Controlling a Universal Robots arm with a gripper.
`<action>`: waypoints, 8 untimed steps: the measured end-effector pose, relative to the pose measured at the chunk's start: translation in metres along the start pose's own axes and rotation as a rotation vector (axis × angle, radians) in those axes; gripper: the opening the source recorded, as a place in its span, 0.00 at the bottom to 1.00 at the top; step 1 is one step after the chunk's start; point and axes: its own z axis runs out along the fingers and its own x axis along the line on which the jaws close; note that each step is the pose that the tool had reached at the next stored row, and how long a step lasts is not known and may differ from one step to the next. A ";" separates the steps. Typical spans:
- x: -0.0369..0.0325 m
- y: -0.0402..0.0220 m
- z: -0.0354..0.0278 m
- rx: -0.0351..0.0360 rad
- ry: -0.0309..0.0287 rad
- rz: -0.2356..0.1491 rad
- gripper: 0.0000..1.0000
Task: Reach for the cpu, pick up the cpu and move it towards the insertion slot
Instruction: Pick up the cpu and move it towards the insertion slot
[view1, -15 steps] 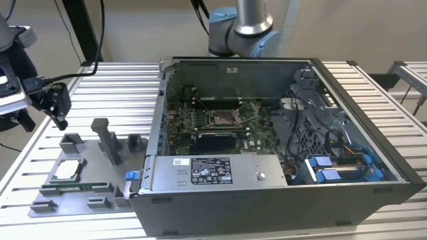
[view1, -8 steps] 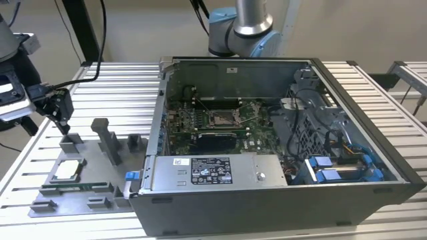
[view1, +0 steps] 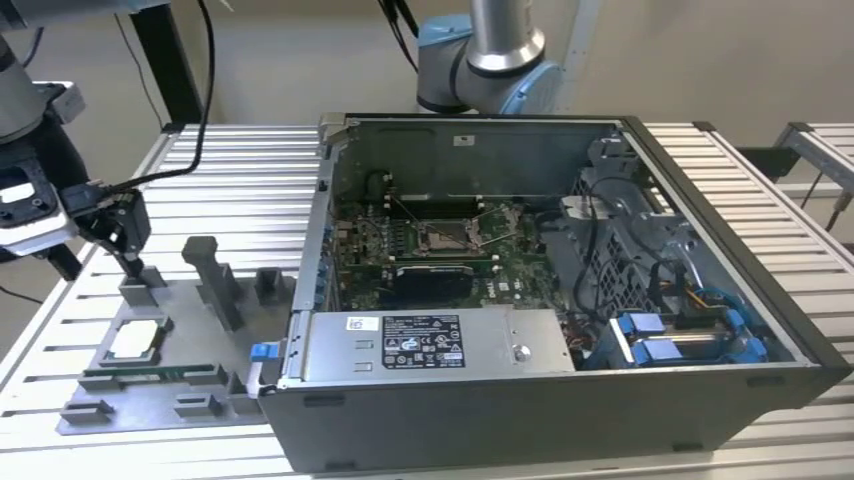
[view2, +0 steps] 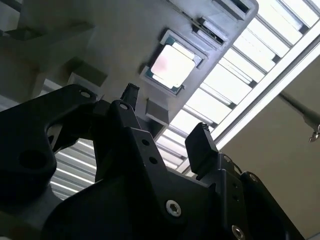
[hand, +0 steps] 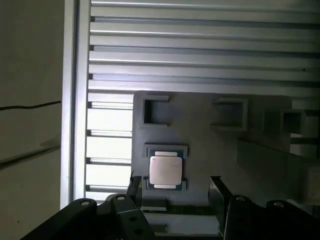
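Exterior view shows my pincer (view1: 130, 262) hanging over a grey tray (view1: 80, 412) on the slatted table (view1: 240, 190), at that view's left. My two fingers point down at the tray. My pincer does not touch the small grey block (view1: 140, 290) under it.

My pincer (hand: 175, 182) is wide open in the first wrist view. The gap between my fingers (hand: 216, 184) is wider than the cpu (hand: 165, 170). I hold nothing.

The cpu (view1: 138, 340) lies flat in its square pocket on the tray, shiny side up, near my finger tips but apart from them. A thin green stick (view1: 154, 375) lies just beside it on the tray.

The big open computer case (view1: 534, 400) sits next to the tray, at the exterior view's right. Its slot (view1: 447, 238) is well apart from the cpu.
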 end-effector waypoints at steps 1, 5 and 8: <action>0.0003 -0.0001 0.0017 0.0000 -0.0005 0.000 1.00; 0.0006 -0.0005 0.0089 0.0001 -0.0018 0.000 1.00; 0.0007 -0.0012 0.0143 0.0001 -0.0021 0.000 1.00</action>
